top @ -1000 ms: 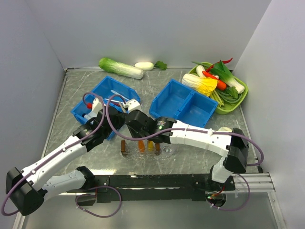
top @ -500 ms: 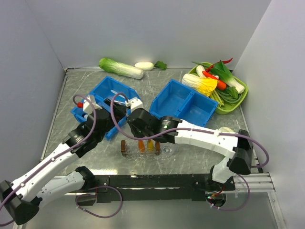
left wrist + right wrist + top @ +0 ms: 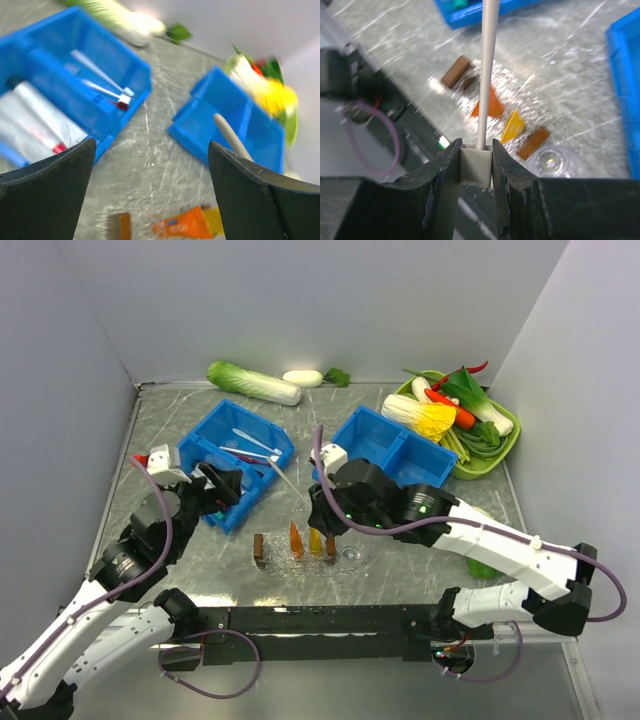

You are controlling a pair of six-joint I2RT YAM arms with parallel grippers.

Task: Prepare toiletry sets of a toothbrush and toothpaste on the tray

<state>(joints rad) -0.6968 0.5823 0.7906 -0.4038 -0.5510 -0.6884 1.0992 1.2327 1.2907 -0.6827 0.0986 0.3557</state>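
Note:
My right gripper (image 3: 318, 510) (image 3: 476, 150) is shut on the thick end of a pale toothbrush (image 3: 285, 480) (image 3: 487, 70), held over the clear oval tray (image 3: 350, 555) (image 3: 554, 162). The brush's shaft slants up and away from the jaws. On the tray lie small coloured pieces: orange, yellow and brown. My left gripper (image 3: 222, 490) (image 3: 151, 145) is open and empty, by the near corner of the left blue bin (image 3: 203, 432) (image 3: 142, 75). That bin holds more toothbrushes (image 3: 102, 87) and white tubes (image 3: 40, 117).
A two-part blue bin (image 3: 390, 455) stands behind the right gripper. A green tray of vegetables (image 3: 505, 430) sits at the back right. A cabbage (image 3: 253, 382) and a white radish (image 3: 302, 378) lie by the back wall. A black rail (image 3: 320, 620) runs along the near edge.
My left gripper has opened, let go of the toothbrush and drawn back to the left. The right gripper keeps the toothbrush and has shifted right, above the tray.

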